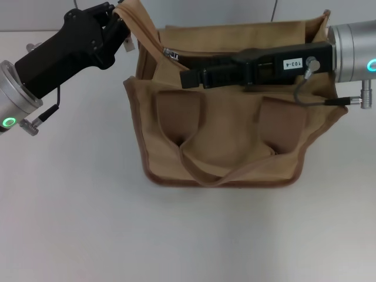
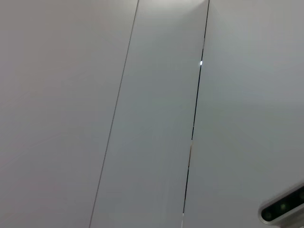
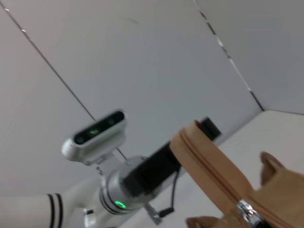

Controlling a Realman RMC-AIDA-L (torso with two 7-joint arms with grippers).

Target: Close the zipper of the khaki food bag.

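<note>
**Both arms on the bag top, zip part open**

khaki food bag [image 1: 229,126] sits on the white table [image 1: 88,223], mid-to-far in head view, front face toward the robot: two brown patches and the strap handle [image 1: 205,170] looping down.

left gripper [image 1: 120,20] is at the bag's far-left top corner, black body angled in from the left. It seems clamped on the raised corner flap, but the fingers are hidden behind fabric, so can't tell.

right gripper [image 1: 191,77] reaches across the bag top from the right, lying along the opening. Fingertips point at the zipper [image 1: 171,54]; the silver slider sits just beyond them near the left end. Whether the claw is apart or pinched: can't tell.

The right arm covers most of the zip track.

Left wrist view: wall panels, part of a camera in the lower-right corner. Right wrist view: slider [image 3: 249,213] on a raised tan edge, left arm behind it.
</note>
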